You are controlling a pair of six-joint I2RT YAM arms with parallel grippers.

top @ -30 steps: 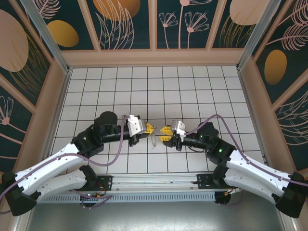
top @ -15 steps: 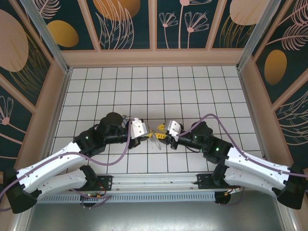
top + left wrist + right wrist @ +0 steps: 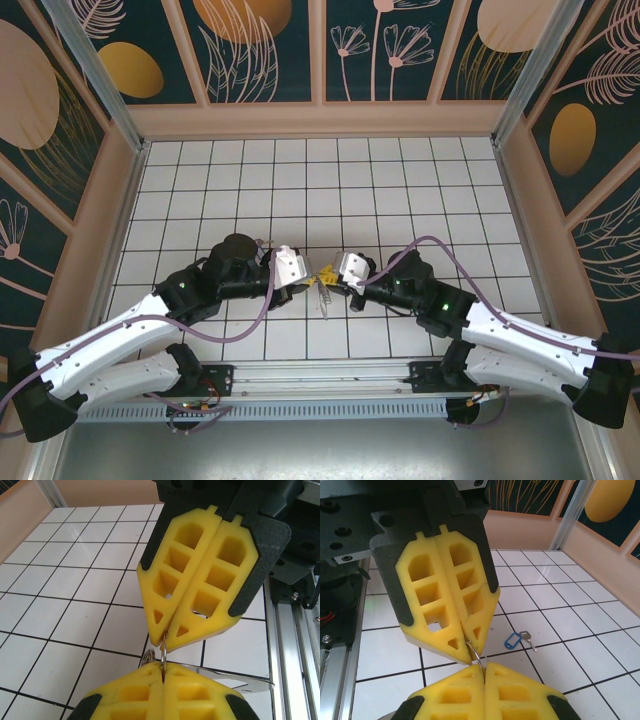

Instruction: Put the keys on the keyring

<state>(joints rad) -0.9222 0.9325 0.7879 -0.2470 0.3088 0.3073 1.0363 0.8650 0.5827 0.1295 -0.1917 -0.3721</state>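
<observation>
White arms [image 3: 110, 345], purple cables [image 3: 430, 238]

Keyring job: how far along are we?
Done: the keyring is picked up. The left gripper and the right gripper are both shut on it, tip to tip.
In hand: the ring, with a metal coil and a long flat metal piece hanging from it; there is no key on the part of it that shows.
Left: the blue-headed key lies loose on the white tiled table, apart from both grippers. It has to be picked up and threaded on, so the main step is not yet done.
</observation>
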